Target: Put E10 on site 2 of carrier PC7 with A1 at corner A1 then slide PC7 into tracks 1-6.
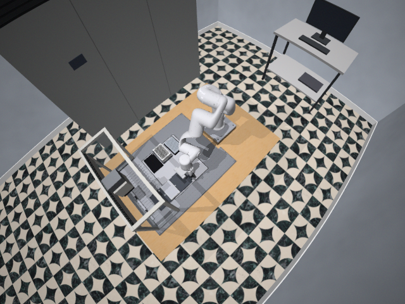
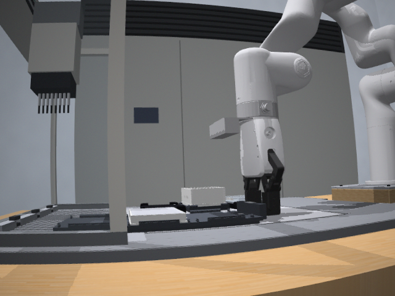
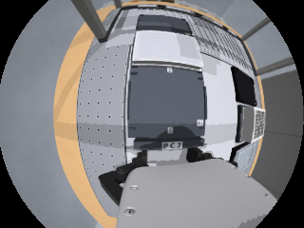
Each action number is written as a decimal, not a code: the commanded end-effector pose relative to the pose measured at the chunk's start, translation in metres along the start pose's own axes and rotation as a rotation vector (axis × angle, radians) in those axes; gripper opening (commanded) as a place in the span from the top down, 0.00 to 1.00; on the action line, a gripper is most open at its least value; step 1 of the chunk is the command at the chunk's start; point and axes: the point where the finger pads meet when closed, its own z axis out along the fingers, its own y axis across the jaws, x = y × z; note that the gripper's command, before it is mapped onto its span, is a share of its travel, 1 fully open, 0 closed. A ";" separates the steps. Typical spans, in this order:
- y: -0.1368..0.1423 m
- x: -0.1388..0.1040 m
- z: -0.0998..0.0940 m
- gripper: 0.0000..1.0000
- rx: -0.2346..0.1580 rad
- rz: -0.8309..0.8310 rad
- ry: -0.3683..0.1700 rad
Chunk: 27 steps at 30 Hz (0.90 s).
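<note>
Exterior view: spread pincer against PC7's handle, empty, rails ahead

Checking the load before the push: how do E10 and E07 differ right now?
E07 is a tall block; E10 is a low, flat plate. E07 stands in the nest row; E10 lies on carrier PC7, nearer the exterior camera. Both are white and rectangular.

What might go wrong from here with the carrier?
1. The open gripper only bears on the handle, so PC7 may skew and ride up on the ribs of the rails.
2. A jolt could unseat the white plate on the carrier.
</note>
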 end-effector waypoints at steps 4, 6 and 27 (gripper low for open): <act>0.000 0.008 -0.001 0.19 0.001 0.000 0.004; 0.000 0.008 -0.001 0.19 0.001 0.000 0.004; 0.000 0.027 -0.001 0.19 0.001 0.000 0.004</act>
